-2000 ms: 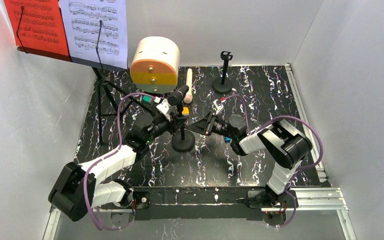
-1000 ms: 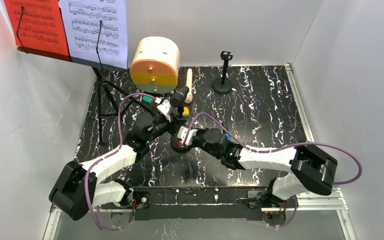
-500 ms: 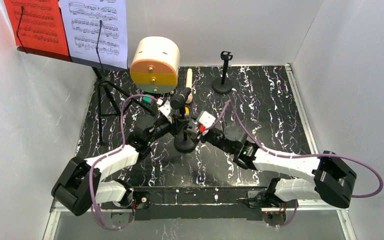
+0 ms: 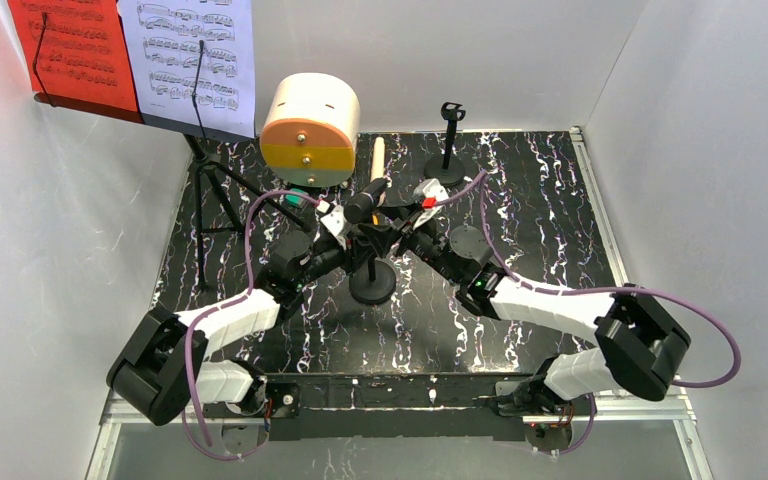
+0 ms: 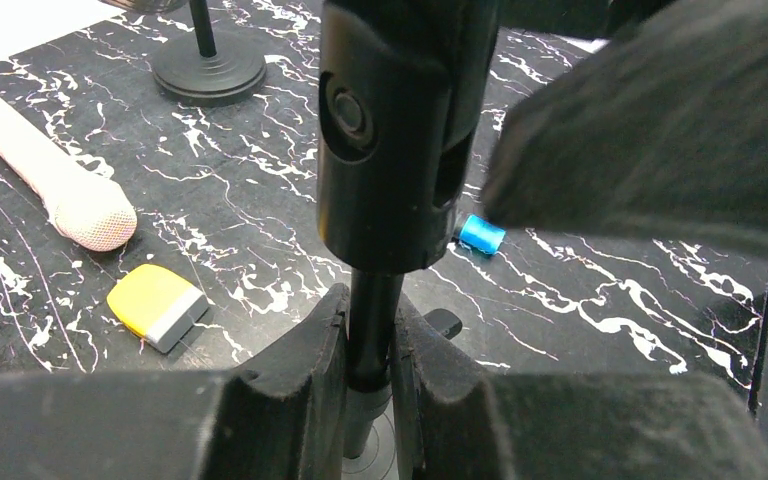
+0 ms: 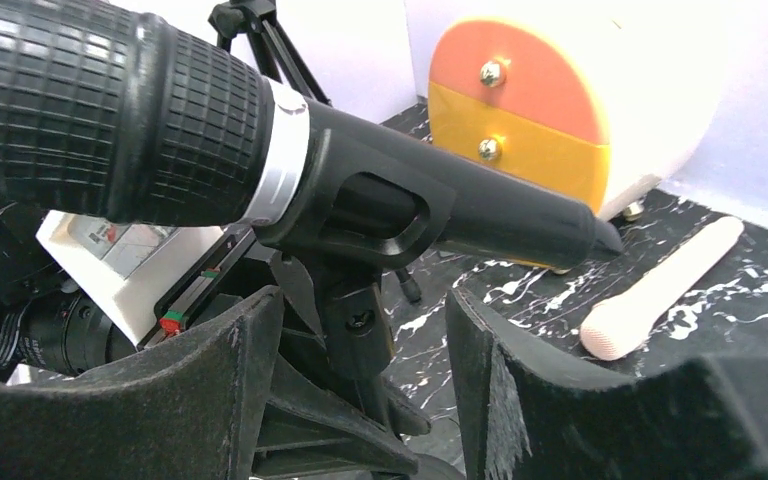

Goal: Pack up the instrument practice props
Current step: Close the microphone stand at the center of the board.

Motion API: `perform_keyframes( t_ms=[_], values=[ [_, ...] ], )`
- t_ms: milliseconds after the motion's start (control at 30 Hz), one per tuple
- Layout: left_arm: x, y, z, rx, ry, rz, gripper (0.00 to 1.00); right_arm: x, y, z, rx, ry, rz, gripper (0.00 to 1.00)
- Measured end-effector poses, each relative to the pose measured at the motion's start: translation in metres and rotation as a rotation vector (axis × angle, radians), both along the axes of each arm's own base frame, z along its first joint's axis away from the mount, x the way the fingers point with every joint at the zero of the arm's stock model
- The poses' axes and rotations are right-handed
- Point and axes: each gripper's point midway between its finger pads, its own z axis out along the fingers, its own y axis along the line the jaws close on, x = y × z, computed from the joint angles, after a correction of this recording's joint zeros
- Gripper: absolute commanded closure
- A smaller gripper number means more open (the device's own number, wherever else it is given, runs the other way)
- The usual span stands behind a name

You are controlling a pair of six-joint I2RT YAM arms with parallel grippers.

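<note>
Black marbled table (image 4: 520, 200), mic holder (image 4: 372, 288) post clamped by left gripper (image 5: 370, 350), right gripper (image 6: 365, 340) fingers held apart near the holder's top, under black microphone (image 6: 160, 120)

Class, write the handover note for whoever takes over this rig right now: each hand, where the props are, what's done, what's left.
Left hand: shut on the post of the near mic holder.
Right hand: open, fingers either side of that holder's clip, under the black microphone.
Props: the black microphone sits in the clip. The cream microphone lies on the table near the far mic holder, which is empty. The red page and white page are on the music rack, back left.
Done: nothing visibly packed.
Left: everything, probably starting with the black microphone.
</note>
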Motion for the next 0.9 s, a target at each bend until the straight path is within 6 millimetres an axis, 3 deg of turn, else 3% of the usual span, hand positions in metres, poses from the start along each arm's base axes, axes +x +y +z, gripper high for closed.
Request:
perform_keyframes(
  t_ms=[200, 433, 500, 633, 900],
  values=[
    [0.0, 0.0, -0.001, 0.004, -0.003, -0.001, 1.0, 0.004, 0.009, -0.019, 0.007, 0.067, 0.03, 0.48],
    [0.002, 0.002, -0.001, 0.009, -0.01, 0.01, 0.99, 0.004, 0.012, -0.023, -0.01, 0.044, 0.082, 0.98],
    [0.002, 0.004, 0.0, 0.008, -0.015, 0.022, 0.89, 0.005, 0.012, -0.022, -0.011, 0.035, 0.091, 0.99],
    [-0.001, 0.008, -0.002, 0.01, -0.016, 0.037, 0.62, -0.001, 0.015, -0.023, -0.03, 0.016, 0.126, 0.99],
    [-0.002, 0.02, -0.005, 0.019, -0.013, 0.093, 0.28, -0.009, 0.017, -0.027, -0.065, -0.041, 0.174, 0.99]
  ],
)
